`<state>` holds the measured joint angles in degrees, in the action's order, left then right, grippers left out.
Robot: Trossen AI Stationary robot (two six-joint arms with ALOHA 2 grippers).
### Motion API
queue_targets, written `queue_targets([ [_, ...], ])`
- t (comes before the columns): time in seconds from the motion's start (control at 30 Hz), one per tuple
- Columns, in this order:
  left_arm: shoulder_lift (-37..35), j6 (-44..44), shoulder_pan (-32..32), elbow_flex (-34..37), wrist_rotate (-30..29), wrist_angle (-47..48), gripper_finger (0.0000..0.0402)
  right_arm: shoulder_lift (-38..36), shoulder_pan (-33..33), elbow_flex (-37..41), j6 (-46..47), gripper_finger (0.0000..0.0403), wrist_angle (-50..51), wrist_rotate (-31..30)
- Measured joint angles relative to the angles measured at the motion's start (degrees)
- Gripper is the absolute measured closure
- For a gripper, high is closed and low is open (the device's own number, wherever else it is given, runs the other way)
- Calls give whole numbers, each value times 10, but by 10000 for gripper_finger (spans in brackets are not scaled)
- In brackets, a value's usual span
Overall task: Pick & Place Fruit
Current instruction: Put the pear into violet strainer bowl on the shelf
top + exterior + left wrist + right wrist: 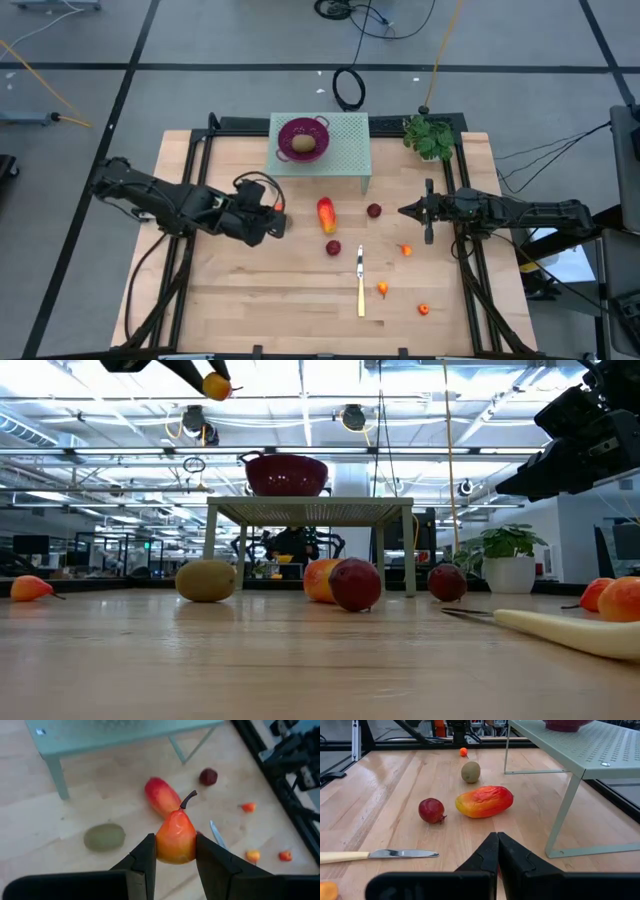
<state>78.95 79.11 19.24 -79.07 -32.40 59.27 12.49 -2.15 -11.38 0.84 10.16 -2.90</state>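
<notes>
**Carry phase: small orange fruit held aloft by left arm**

Left gripper [172, 851] stands raised above the table's left-centre, its fingers partly closed and clamped on a small orange pear-shaped fruit [176, 836], stem up, one finger on each side. The low view confirms the piece is well clear of the wood. Right gripper [497, 851] waits at the right side of the table, fingers fully closed with nothing between them.

Remaining fruit: one brown-green oval [304, 143] sits inside the purple colander [303, 128] on the green perforated stand [350, 140]. A second brown-green oval [104, 836] lies on the table below the held piece. The red-orange oblong [326, 214] and two dark red balls [373, 210] [332, 247] lie near the table's middle, apart from one another. Three tiny orange pieces [406, 249] rest toward the right, near the yellow-handled knife [360, 284].

Judgement: pick is complete; transport is in hand. The colander appears the likely destination. The next move calls for travel toward the stand at a height that clears the colander rim, then release over the bowl, not the rim.
</notes>
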Motion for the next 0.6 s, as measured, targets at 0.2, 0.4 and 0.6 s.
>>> queue_targets([
  [0.2, 0, -2, -1, 0, -2, 0, 293, 0, 0, 0, 0, 399, 0, 0],
  [0.4, 0, -29, -1, 0, -6, -28, 293, 0, 0, 0, 0, 399, 0, 0],
  [0.6, 0, -244, -1, 0, -2, -206, 293, 0, 0, 0, 0, 399, 0, 0],
])
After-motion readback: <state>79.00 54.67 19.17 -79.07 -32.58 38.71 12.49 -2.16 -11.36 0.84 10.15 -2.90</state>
